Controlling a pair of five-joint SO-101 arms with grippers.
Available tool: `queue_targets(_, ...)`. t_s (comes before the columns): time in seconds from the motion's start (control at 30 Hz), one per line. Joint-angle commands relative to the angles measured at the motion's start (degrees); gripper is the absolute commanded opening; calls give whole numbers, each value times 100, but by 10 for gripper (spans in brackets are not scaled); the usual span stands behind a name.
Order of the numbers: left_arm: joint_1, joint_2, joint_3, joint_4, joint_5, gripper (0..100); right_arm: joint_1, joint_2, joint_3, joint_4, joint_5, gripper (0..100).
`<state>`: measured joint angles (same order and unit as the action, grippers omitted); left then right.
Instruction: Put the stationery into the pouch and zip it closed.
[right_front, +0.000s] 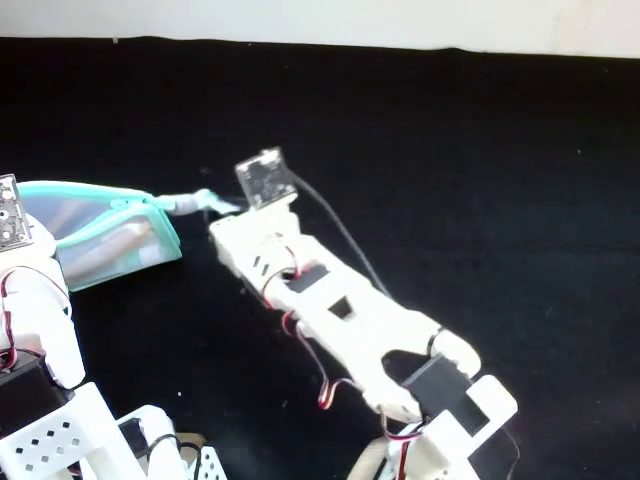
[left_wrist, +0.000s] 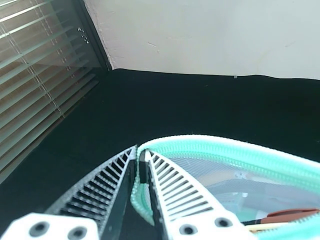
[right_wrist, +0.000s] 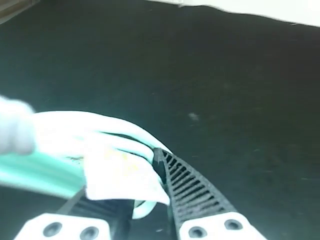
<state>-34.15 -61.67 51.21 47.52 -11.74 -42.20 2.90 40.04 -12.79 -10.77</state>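
Teal pouch (right_front: 110, 240) pinched: left hand (left_wrist: 141, 159), right hand (right_wrist: 156, 160).

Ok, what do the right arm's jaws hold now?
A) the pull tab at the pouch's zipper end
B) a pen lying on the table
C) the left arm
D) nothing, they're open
A: the right wrist view shows the jaws pinching the pale pull tab, and from above the right arm ends at the pouch's zipper end.
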Motion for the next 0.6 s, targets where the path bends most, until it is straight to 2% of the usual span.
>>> queue_targets(0.0, 110, 127, 347, 26, 44, 7, 532, -479, 40, -57, -9, 6)
queue_targets(0.23, 127, 127, 347, 26, 44, 7, 1305, -2563, 1560, -57, -9, 6)
queue_targets(0.37, 127, 127, 356, 26, 44, 7, 1763, -2941, 1578, -57, -9, 6)
queue_targets(0.57, 136, 127, 356, 26, 44, 7, 1815, -3644, 857, 31, -9, 6)
